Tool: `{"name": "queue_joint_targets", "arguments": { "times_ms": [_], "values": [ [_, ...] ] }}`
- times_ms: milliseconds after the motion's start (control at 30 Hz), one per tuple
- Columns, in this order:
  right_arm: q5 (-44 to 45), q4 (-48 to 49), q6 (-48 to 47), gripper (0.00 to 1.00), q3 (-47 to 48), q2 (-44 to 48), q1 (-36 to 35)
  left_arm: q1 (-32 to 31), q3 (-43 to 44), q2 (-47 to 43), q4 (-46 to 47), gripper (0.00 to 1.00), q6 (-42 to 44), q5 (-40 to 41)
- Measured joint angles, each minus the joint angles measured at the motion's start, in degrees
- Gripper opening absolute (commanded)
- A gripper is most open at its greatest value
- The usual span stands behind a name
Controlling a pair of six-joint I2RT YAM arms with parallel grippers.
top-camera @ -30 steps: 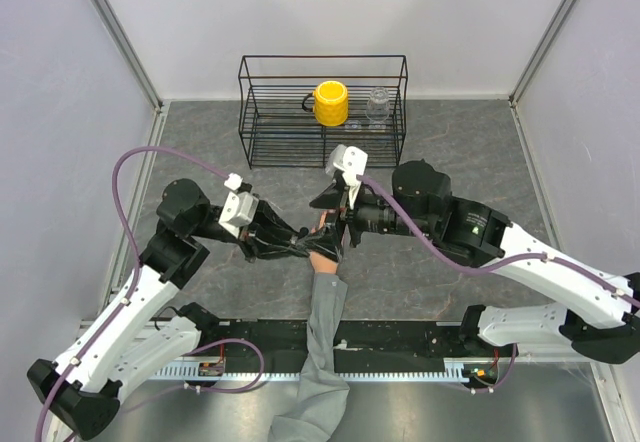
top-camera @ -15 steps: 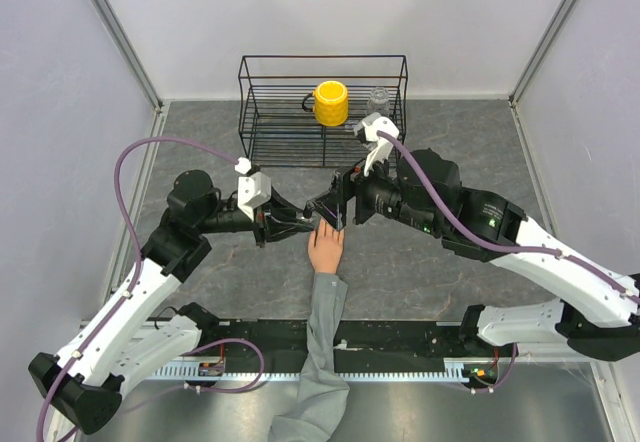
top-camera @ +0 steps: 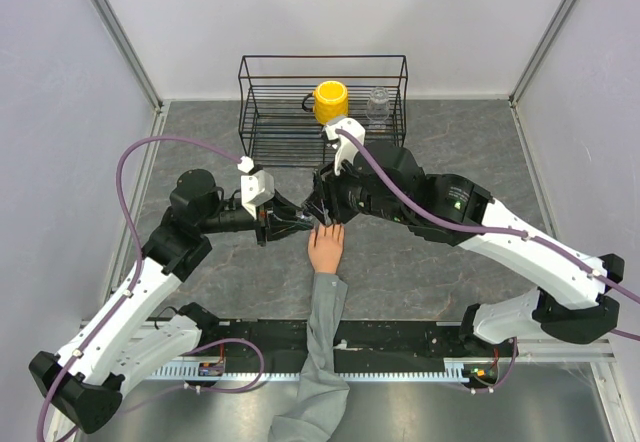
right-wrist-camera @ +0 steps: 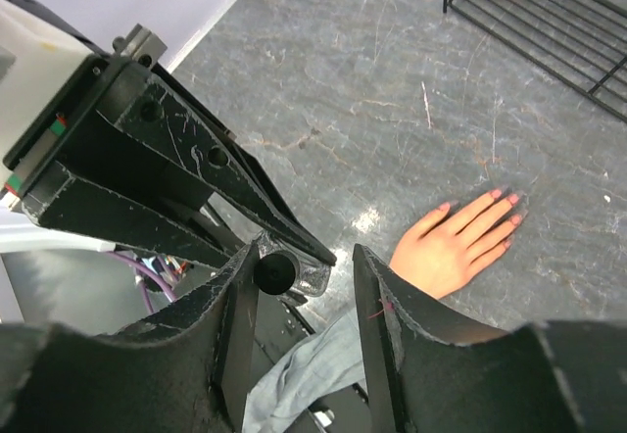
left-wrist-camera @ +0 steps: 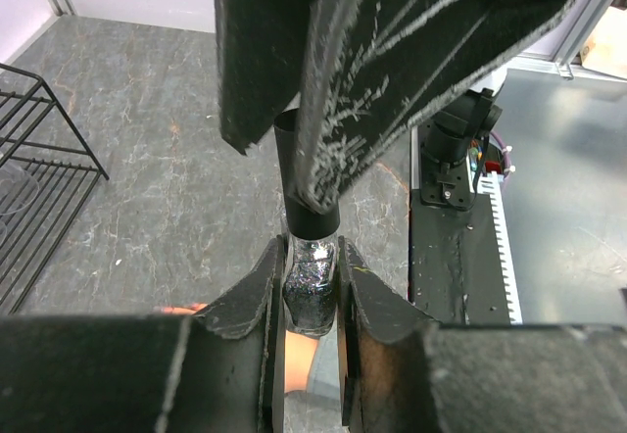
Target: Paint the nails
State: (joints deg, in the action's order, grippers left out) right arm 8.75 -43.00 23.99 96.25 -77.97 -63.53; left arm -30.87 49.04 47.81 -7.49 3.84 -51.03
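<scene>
The peach mannequin hand (top-camera: 326, 247) lies palm down on the table, and its grey sleeve (top-camera: 322, 352) runs toward the near edge. In the right wrist view the hand (right-wrist-camera: 458, 242) shows pink nails (right-wrist-camera: 496, 195) at the fingertips. My left gripper (top-camera: 298, 225) is shut on a glittery dark nail polish bottle (left-wrist-camera: 311, 296) with a black cap (left-wrist-camera: 306, 183), held above the table just left of the hand. My right gripper (top-camera: 322, 209) is open. Its jaws straddle the cap (right-wrist-camera: 275, 272), which sits against one finger with a gap to the other.
A black wire rack (top-camera: 322, 112) stands at the back, holding a yellow mug (top-camera: 331, 103) and a clear glass (top-camera: 378, 105). A black base strip (top-camera: 400, 334) runs along the near edge. Grey walls close off the left and right sides.
A second ago both grippers were over the hand. They then drew apart. Now my right gripper has swung back left and sits over the bottle's cap. The left gripper has barely moved.
</scene>
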Motion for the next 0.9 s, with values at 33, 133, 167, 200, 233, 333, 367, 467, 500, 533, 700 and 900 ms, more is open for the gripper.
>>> {"name": "queue_joint_targets", "arguments": {
  "times_ms": [33,133,167,200,233,333,367,467,500,533,700,900],
  "values": [
    [-0.1,-0.3,0.0,0.48,0.0,-0.1,0.0,0.0,0.0,0.0,0.0,0.02,0.1,0.0],
    [-0.5,-0.8,0.0,0.48,0.0,-0.1,-0.1,0.0,0.0,0.1,-0.1,0.02,0.1,0.0],
    [-0.5,-0.9,0.0,0.48,0.0,-0.1,-0.1,0.0,0.0,0.1,-0.1,0.02,0.1,0.0],
    [-0.5,-0.9,-0.1,0.48,0.0,-0.1,-0.1,0.0,0.0,0.1,-0.1,0.02,0.1,0.0],
    [-0.6,-1.0,-0.2,0.48,0.0,-0.1,-0.1,0.0,0.0,0.1,-0.1,0.02,0.1,0.0],
    [-0.9,-1.2,-0.2,0.48,0.0,-0.1,-0.1,0.0,0.0,0.1,-0.1,0.02,0.1,0.0],
    [-0.9,-1.3,-0.2,0.48,0.0,-0.1,-0.1,0.0,0.0,0.1,-0.1,0.02,0.1,0.0],
    [-1.2,-1.3,-0.4,0.47,0.0,-0.1,-0.1,0.0,0.0,0.2,-0.1,0.02,0.1,0.0],
    [-1.4,-1.3,-0.4,0.47,0.0,-0.1,-0.1,0.0,0.0,0.2,-0.1,0.02,0.1,0.0],
    [-1.4,-1.3,-0.5,0.47,0.0,-0.1,-0.1,0.0,0.0,0.2,-0.1,0.02,0.1,0.0],
    [-2.3,-1.2,-0.8,0.43,0.0,-0.1,-0.1,0.0,0.0,0.2,-0.1,0.02,0.1,0.0],
    [-3.8,-0.4,-1.0,0.36,-0.1,-0.7,-0.1,0.0,0.1,0.2,-0.1,0.02,0.1,0.0]
  ]
}}
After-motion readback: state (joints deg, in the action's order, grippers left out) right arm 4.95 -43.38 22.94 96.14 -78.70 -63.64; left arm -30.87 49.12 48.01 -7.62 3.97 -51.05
